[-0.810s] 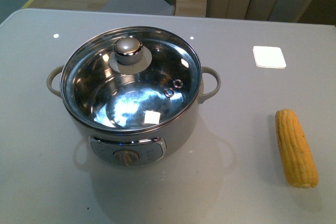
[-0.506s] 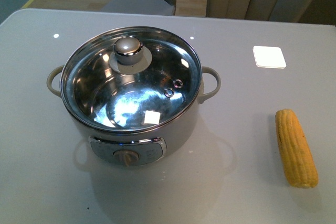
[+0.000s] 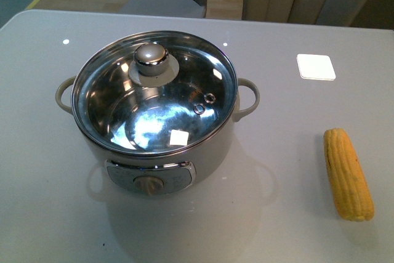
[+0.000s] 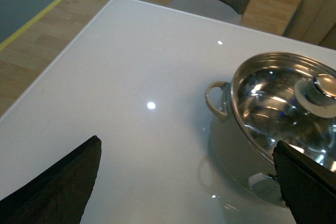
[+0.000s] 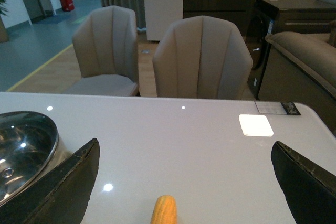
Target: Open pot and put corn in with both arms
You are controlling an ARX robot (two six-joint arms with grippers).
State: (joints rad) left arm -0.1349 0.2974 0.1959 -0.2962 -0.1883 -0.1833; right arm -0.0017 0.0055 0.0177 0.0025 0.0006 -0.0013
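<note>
Wide grey table (image 3: 295,133), glossy, carrying everything. Two beige chairs (image 5: 202,59) stand side by side at its far edge.

Biggest thing on the table is the pot (image 3: 209,152). It sits left of centre, with a cream-grey body, a loop handle (image 3: 61,93) out on each side and the control panel facing the robot. And it's closed: the glass lid (image 3: 154,103) lies flat in the rim, with the steel bowl shining through.

On to the left jaws, seen from the left wrist camera. They are spread wide, two black tips with only bare table between them. The pot is off to one side, untouched.

Right jaws, same story from the right wrist camera: spread wide, gripping nothing. One end of the corn shows in the gap, clear of both tips.

The corn (image 3: 348,173) lies on the table to the right of the pot and well apart from it. It is near the robot's edge, its length running roughly away from the robot.

Beyond it, farther back on the right, a small white square (image 3: 316,66) lies flat.

Smallest now: the round steel knob (image 3: 151,55) on top of the lid, and the little dial (image 3: 148,184) in the middle of the pot's panel.
</note>
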